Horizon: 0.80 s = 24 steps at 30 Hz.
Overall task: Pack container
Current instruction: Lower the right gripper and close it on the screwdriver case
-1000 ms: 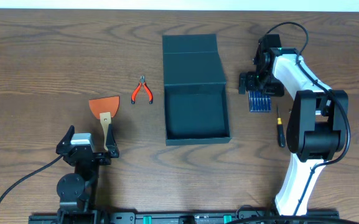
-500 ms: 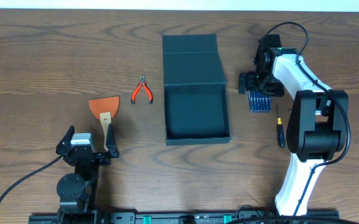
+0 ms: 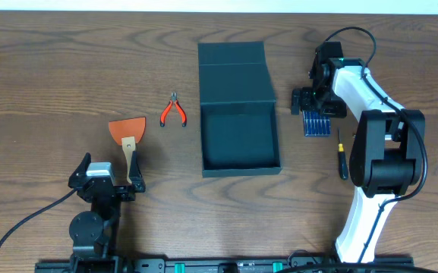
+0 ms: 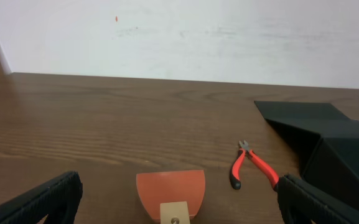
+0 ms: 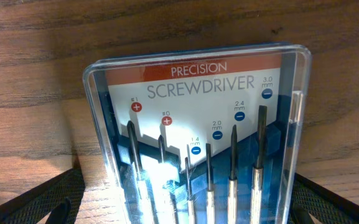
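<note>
Right gripper: jaws spread wide, low over the far end of the screwdriver set. One finger shows on either side of the clear case in the wrist view. Contact with the case cannot be told. Nothing is pinched.

The case label reads "PRECISION SCREWDRIVER", and the drivers inside point away from the hand.

The container lies to this hand's left, near but apart, with bare table between them. It is dark teal, its lid flap is thrown open away from the robot, and the box is empty. Nothing stands between hand and box.

A loose black-handled screwdriver lies behind the hand and to its right, just beside the set, close to the arm's own links.

Left gripper: jaws spread, holding nothing, low near the table's near edge.

An orange-bladed scraper lies straight ahead of it, handle end pointing back toward its right finger. Whether they touch cannot be told.

Red-handled pliers lie ahead and to its right, between scraper and container. The container is farther right still, well apart from this hand.
</note>
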Motion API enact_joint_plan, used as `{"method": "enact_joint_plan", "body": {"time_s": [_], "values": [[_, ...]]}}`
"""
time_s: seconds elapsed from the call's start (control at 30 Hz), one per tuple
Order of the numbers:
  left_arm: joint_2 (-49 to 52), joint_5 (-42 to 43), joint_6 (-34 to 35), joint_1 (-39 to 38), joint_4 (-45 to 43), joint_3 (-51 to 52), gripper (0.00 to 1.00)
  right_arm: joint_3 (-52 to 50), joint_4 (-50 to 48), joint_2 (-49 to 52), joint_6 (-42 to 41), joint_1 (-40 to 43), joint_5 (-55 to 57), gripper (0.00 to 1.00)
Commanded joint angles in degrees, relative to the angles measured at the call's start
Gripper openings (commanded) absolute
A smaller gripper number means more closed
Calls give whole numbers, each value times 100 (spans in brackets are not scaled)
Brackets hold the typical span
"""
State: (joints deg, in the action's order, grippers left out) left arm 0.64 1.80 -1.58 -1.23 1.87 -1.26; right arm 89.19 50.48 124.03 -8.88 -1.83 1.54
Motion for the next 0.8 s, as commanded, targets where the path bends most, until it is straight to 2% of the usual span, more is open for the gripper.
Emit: {"method": "enact_joint_plan", "body": {"time_s": [0.0, 0.13, 0.77], "values": [[-2, -28, -76, 15, 210, 101, 99, -81, 101, 273, -59, -2, 317, 99], [-2, -28, -76, 15, 208, 101, 98, -81, 181, 273, -2, -2, 317, 99], [-2, -28, -76, 15, 208, 101, 99, -79, 332, 273, 345, -2, 315, 82]]}}
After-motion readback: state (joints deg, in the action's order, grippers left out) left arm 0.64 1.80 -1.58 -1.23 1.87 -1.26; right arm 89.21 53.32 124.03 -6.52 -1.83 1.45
